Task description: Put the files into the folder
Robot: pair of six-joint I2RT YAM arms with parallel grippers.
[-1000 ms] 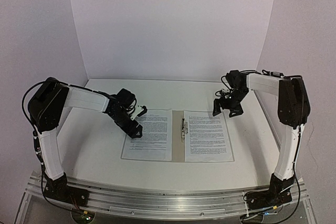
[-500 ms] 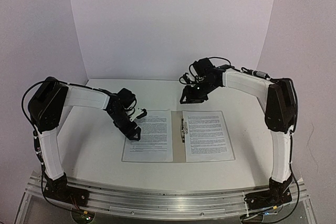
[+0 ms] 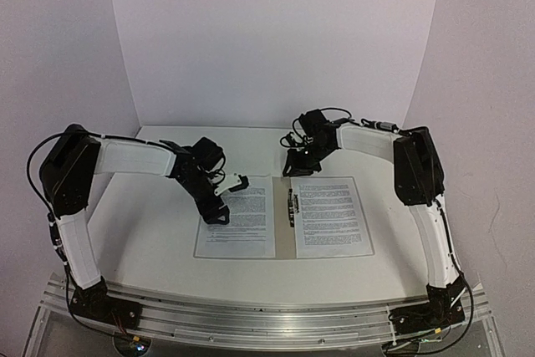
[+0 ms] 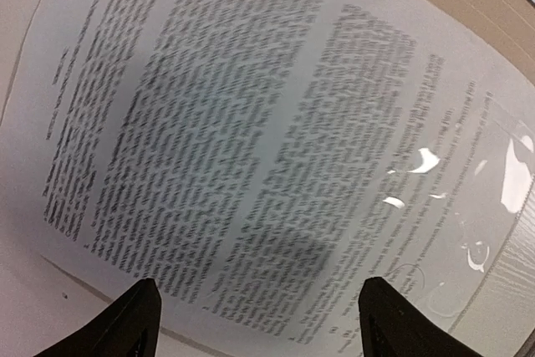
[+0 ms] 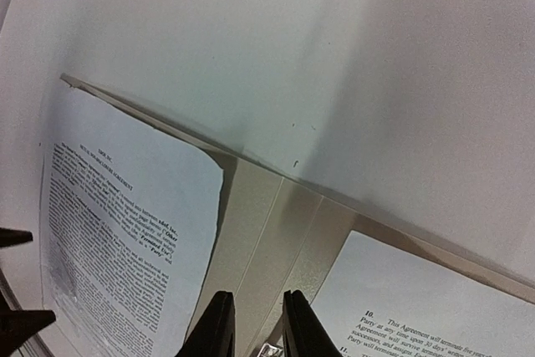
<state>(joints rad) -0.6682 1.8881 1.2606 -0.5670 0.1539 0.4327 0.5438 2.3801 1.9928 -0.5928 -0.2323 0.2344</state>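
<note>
The folder (image 3: 282,236) lies open and flat on the table (image 3: 142,223), in the middle, in front of both arms. Its beige inside shows only as a narrow strip along the spine and as a thin border around the papers. A small metal clip (image 3: 291,202) sits at this strip.

The two files are already on it. The left sheet (image 3: 238,219) covers the left half and the right sheet (image 3: 332,216) covers the right half. Both are flat with the printed side up, and they do not overlap. In the right wrist view the top corner of the left sheet looks a little curled.

The left pincer (image 3: 219,213) hangs low over the upper left part of the left sheet. Its fingers (image 4: 134,323) stand wide apart and nothing is between them; whether they touch the paper I cannot tell.

The right pincer (image 3: 292,165) is at the far edge of the folder, near the spine. Its fingers (image 5: 219,323) are almost together, with only a thin gap, and they hold nothing.

In my judgement the bigger part of the task is done, because both sheets lie within the outline of the folder. What is left seems to be the closing: one cover must be lifted and turned over the other, so that the sheets are enclosed. Perhaps the sheets must also come on one half, or under the clip, but the pictures do not settle this.
</note>
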